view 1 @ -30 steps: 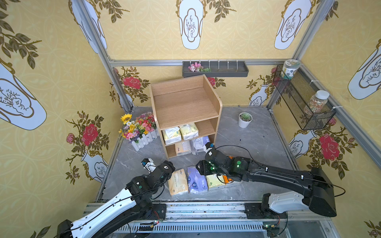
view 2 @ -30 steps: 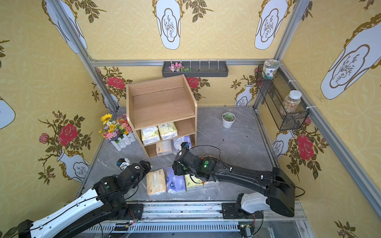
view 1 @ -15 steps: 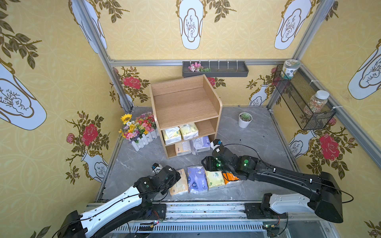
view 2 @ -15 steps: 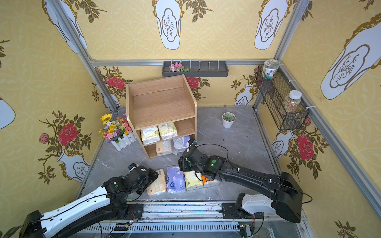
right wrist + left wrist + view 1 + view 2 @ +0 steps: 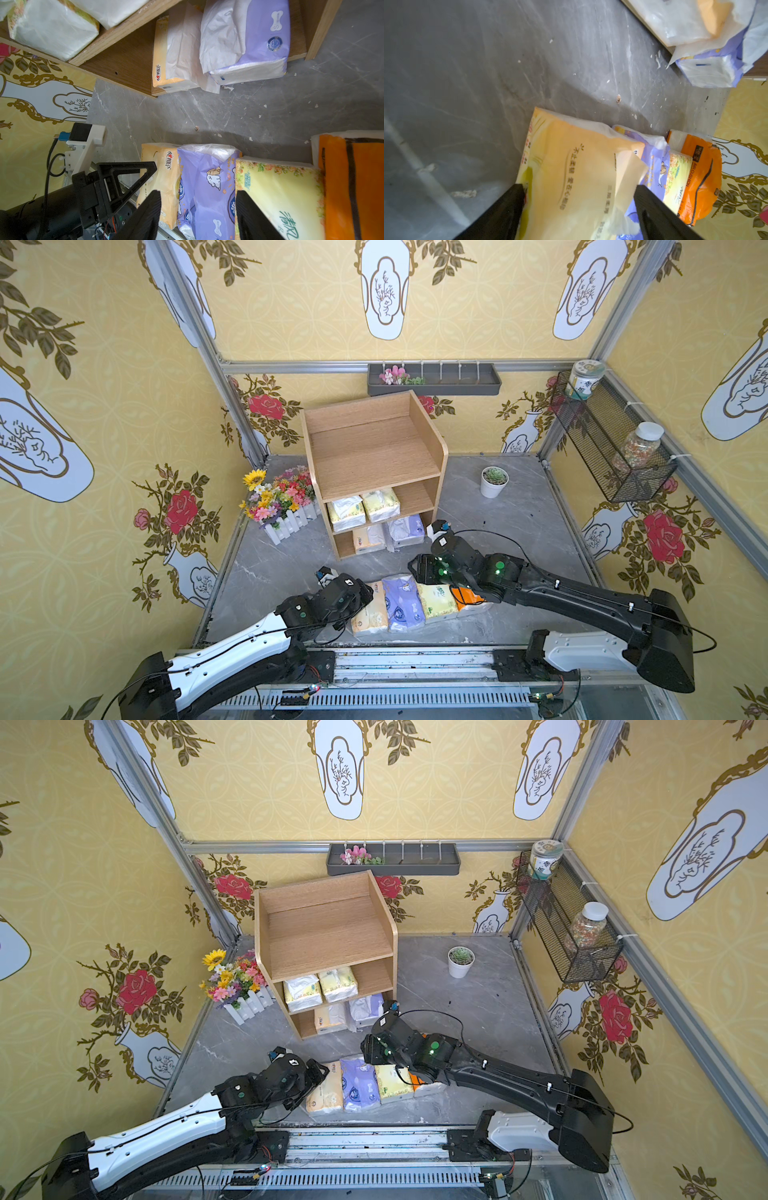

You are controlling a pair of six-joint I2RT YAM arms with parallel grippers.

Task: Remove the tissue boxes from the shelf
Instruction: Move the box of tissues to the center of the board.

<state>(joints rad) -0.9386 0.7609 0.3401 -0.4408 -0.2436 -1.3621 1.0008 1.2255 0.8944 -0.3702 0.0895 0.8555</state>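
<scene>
Cream tissue pack (image 5: 571, 166) is lying on the table (image 5: 467, 83), off the shelf (image 5: 374, 456), between the left fingers (image 5: 508, 207), which are standing wide apart; right fingers (image 5: 145, 218) are hovering open above the neighbouring lavender pack (image 5: 207, 182).

The left gripper (image 5: 579, 186) shows only its finger ends, the rest running off the picture, and whether those fingers (image 5: 506, 209) press the cream pack (image 5: 571, 166) between them cannot be told. Beside the fingers of the right gripper (image 5: 197, 192), the orange pack (image 5: 353, 187) is cut by the picture's edge, and in both top views the right arm (image 5: 561, 592) covers part of it.
</scene>
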